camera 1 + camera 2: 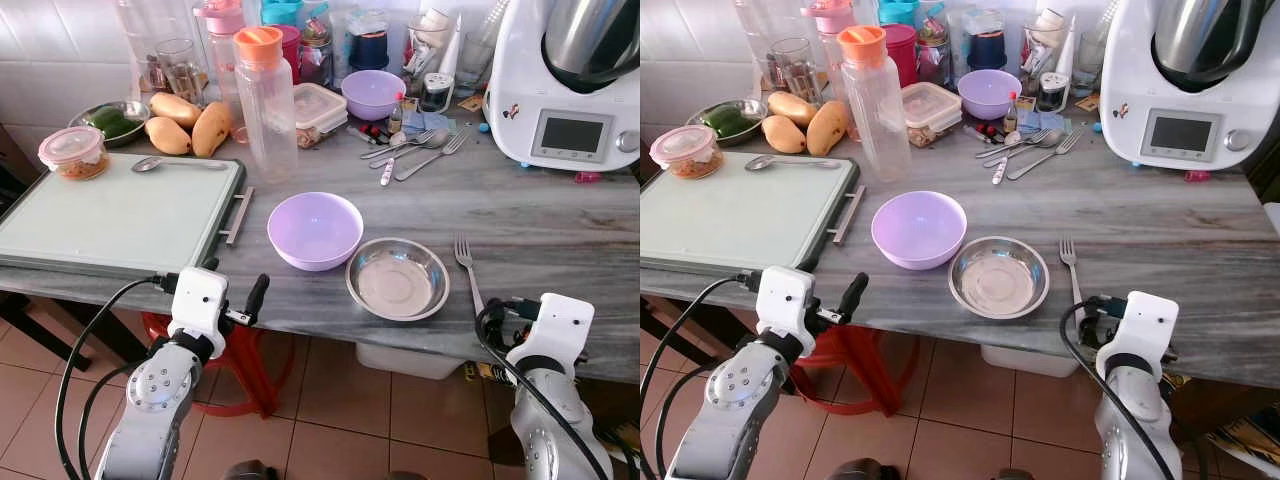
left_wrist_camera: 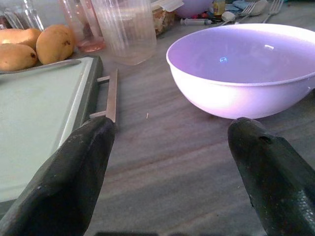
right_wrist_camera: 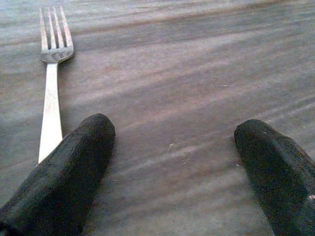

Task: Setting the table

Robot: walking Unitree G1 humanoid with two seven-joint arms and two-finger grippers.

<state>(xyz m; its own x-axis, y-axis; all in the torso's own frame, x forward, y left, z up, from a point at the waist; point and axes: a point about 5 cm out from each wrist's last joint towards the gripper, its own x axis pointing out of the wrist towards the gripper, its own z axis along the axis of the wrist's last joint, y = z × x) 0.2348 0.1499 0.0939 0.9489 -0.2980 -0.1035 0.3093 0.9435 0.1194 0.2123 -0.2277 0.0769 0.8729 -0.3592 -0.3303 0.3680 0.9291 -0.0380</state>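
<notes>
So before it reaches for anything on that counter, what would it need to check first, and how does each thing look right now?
1. Left gripper open and empty: ok, fingers spread, nothing between them.
2. Right gripper open and empty: ok.
3. Purple bowl upright, nothing in it: ok.
4. Steel bowl free to lift: ok, it sits right up against the purple bowl but nothing lies on it, and it is clear of the fork.
5. Fork lined up with the right gripper: not ok, it lies off to one side of the fingers.
6. Space on the tray: ok, mostly bare.
</notes>
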